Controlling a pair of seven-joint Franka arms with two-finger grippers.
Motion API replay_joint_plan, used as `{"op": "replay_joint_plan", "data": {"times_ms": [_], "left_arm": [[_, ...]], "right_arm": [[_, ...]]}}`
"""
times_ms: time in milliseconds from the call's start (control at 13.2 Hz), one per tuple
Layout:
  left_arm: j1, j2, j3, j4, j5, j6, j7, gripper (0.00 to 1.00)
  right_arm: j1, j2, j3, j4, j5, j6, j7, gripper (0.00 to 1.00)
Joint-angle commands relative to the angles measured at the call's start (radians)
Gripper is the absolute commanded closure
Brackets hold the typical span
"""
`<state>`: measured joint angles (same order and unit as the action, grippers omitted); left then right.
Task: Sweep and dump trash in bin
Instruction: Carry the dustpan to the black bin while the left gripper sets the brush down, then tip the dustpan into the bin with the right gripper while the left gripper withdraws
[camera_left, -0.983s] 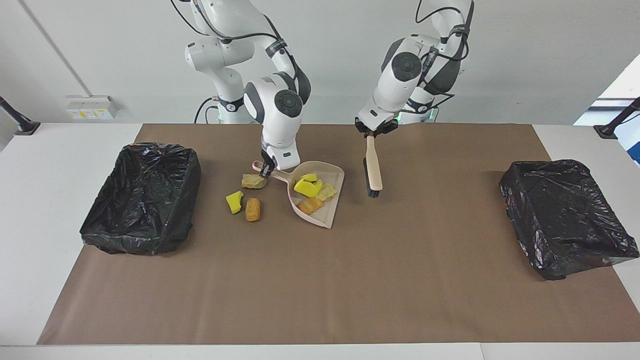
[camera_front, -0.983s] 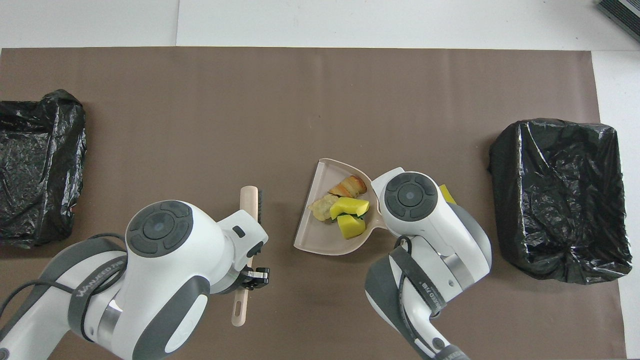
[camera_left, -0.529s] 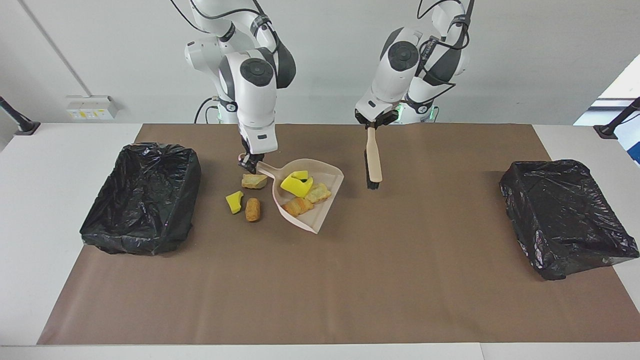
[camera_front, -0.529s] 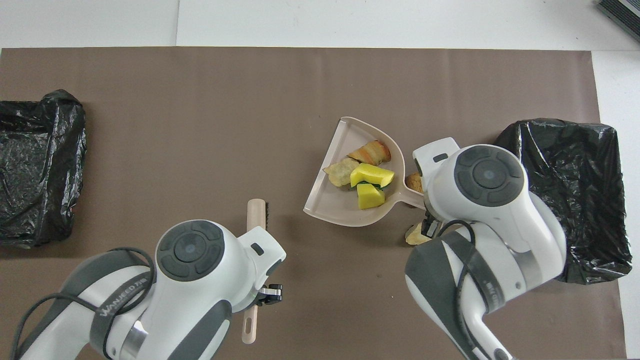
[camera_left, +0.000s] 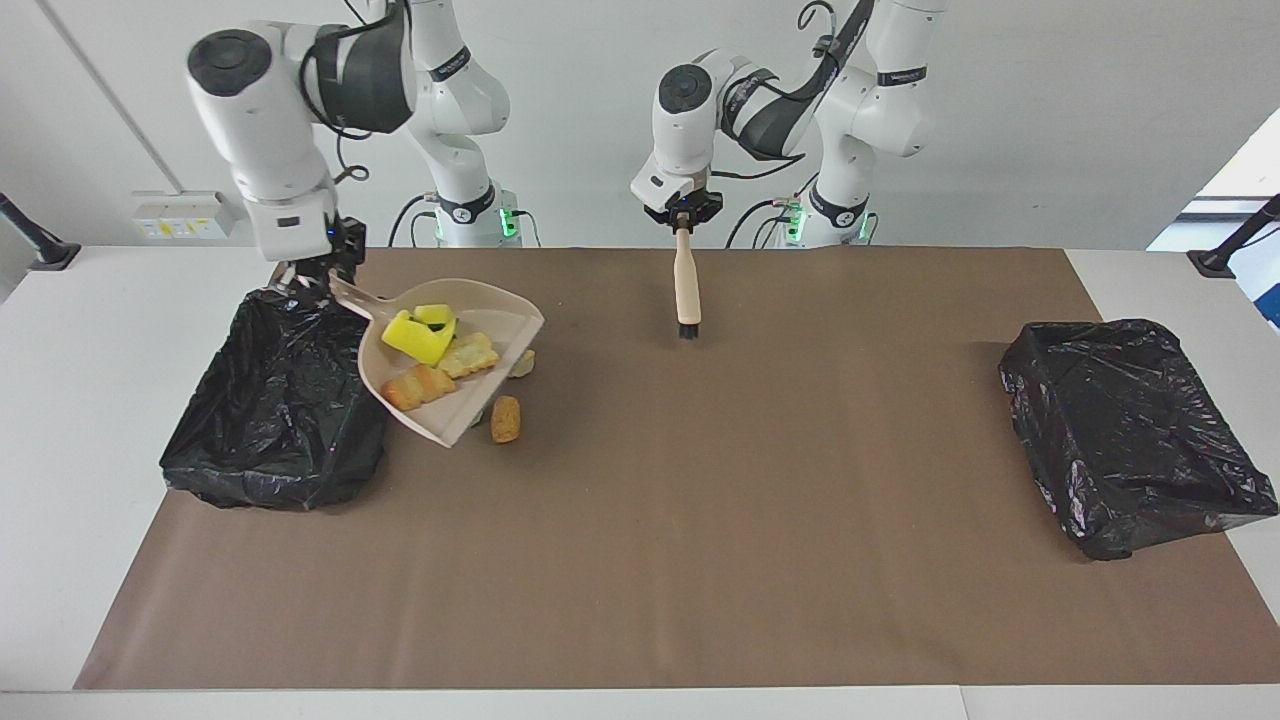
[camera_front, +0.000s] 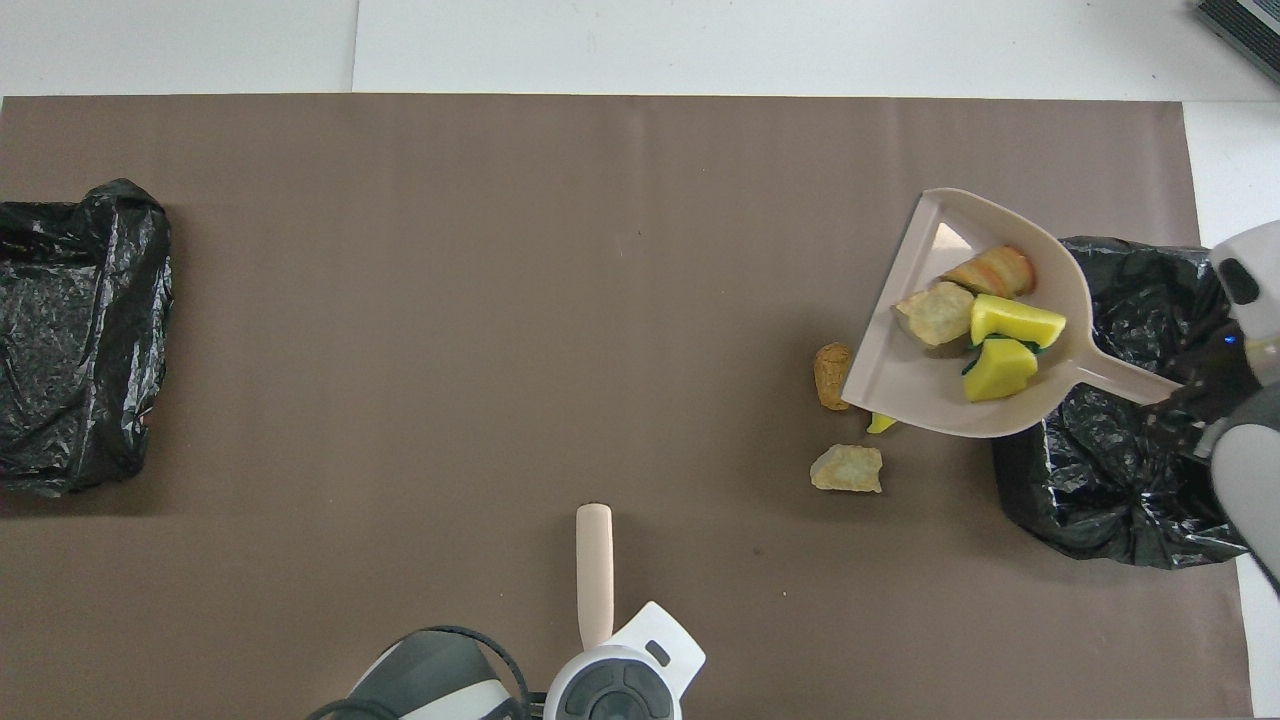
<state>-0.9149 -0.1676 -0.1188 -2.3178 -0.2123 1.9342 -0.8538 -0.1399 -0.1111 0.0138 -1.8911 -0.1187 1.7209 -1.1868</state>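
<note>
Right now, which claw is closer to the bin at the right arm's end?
Right. The right claw hangs over that bin, holding the dustpan by its handle. The left claw holds the brush up over mid-table, well off from it.

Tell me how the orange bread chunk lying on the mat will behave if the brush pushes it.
The orange bread chunk looks rounded and oblong, so it may roll rather than slide. It seems small and probably light, so the brush should move it easily.
</note>
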Motion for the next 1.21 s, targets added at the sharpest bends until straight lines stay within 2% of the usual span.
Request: {"op": "replay_joint_plan", "data": {"times_ms": [0, 303, 605, 908, 983, 1059, 1134], "left_arm": [[-0.076, -0.009, 0.016, -0.057, 0.019, 0.087, -0.069, 1.0], [-0.099, -0.009, 0.014, -0.094, 0.019, 0.106, -0.071, 1.0], [-0.098, -0.006, 0.014, -0.12, 0.017, 0.144, -0.071, 1.0], [-0.111, 0.031, 0.013, -0.132, 0.017, 0.178, -0.071, 1.0], [-0.11, 0.037, 0.014, -0.129, 0.017, 0.18, -0.065, 0.96], [-0.099, 0.048, 0.014, -0.117, 0.017, 0.178, -0.051, 0.63], [-0.092, 0.051, 0.022, -0.1, 0.016, 0.18, -0.045, 0.2]], "right_arm": [[-0.102, -0.004, -0.075, 0.009, -0.024, 0.006, -0.214, 1.0], [-0.237, 0.01, -0.106, 0.012, -0.194, 0.135, -0.376, 1.0], [-0.325, 0.131, -0.137, 0.01, -0.284, 0.37, -0.52, 1.0], [-0.32, 0.134, -0.135, 0.012, -0.401, 0.379, -0.52, 1.0], [-0.317, 0.134, -0.135, 0.01, -0.435, 0.378, -0.521, 1.0], [-0.314, 0.134, -0.135, 0.01, -0.455, 0.378, -0.521, 1.0], [-0.313, 0.134, -0.135, 0.01, -0.482, 0.381, -0.522, 1.0]]}}
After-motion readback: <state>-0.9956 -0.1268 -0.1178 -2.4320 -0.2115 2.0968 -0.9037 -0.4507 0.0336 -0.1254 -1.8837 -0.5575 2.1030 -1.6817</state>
